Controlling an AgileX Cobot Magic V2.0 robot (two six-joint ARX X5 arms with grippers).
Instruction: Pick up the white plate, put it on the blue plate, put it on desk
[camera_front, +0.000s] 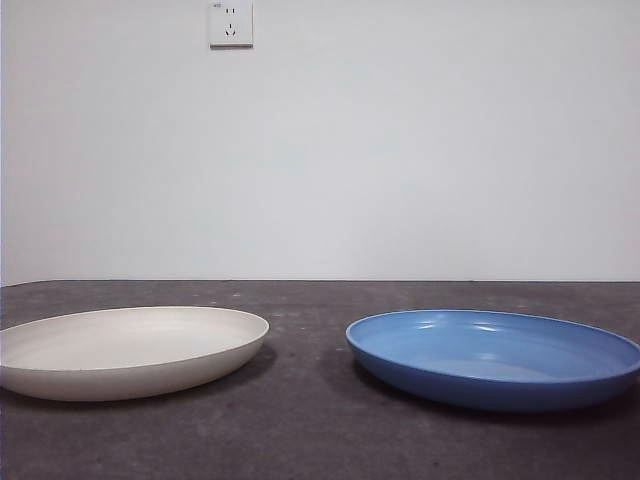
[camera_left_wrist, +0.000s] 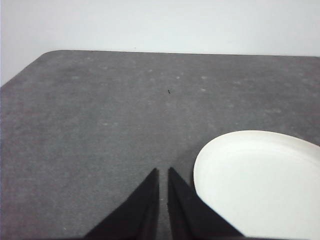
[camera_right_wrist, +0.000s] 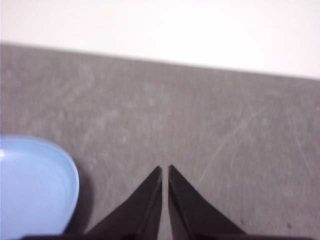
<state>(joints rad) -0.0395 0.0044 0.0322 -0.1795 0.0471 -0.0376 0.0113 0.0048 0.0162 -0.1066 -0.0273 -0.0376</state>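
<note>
Blue plate (camera_front: 493, 358): seen nearest and lowest in the front view, resting flat on the desk at the right side; its glossy inside catches pale highlights, and a shadow is cast beneath its near rim. In the right wrist view a pale-blue arc of it (camera_right_wrist: 35, 187) is cut off by the picture's edge.
White plate (camera_front: 125, 350): laid flat on the desk at the left side of the front view, its left rim cropped by the frame; it is kept apart from the blue plate by a strip of bare tabletop. In the left wrist view its matte cream inside (camera_left_wrist: 260, 185) is seen just beside the left gripper's jaws, not touched by them.
Desk (camera_front: 310, 420): a dark, mottled grey-brown surface on which both plates are carried; a rounded corner of it is shown in the left wrist view (camera_left_wrist: 100, 125).
Left gripper (camera_left_wrist: 163, 172): held above bare desk just beside the white plate; the jaws are pressed together with only a thin slit between the tips, and nothing is pinched.
Right gripper (camera_right_wrist: 165, 171): held above bare desk near the blue plate; the jaws are likewise brought together, with nothing between them.
Wall (camera_front: 400, 150): plain white, behind the desk.
Socket (camera_front: 231, 23): a white wall outlet, mounted high on the wall above the white plate.
</note>
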